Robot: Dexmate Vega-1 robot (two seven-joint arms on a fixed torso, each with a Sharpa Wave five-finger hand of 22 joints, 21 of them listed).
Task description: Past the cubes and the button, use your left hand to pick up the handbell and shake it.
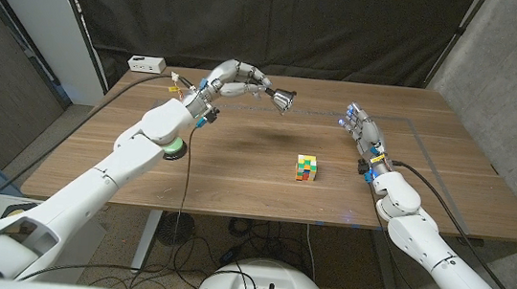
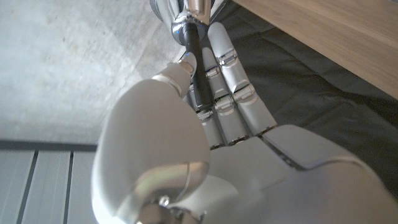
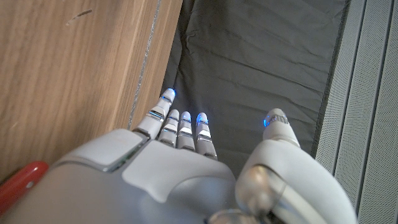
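Handbell (image 1: 284, 98) is up in the air over the far part of the table (image 1: 237, 162), lying sideways with its shiny cup pointing toward the robot's right. The left hand (image 1: 237, 78) holds it by the thin black handle (image 2: 198, 74), and in the left wrist view the fingers (image 2: 233, 93) and thumb are wrapped around that handle. A soft dark shadow lies on the wood under the bell. Nearer the middle of the table sits a colourful cube (image 1: 306, 168), made of small squares in green, yellow, red and blue. It is well apart from the bell. A green button (image 1: 173, 147) peeks out from under the left arm, near the left side of the table. The right hand (image 1: 361, 129) is held above the table by the right side, holding nothing, with its fingers straight and a little apart. Blue lights glow on its fingertips (image 3: 169, 94). A small white box (image 1: 147, 63) sits at the far left corner of the table.
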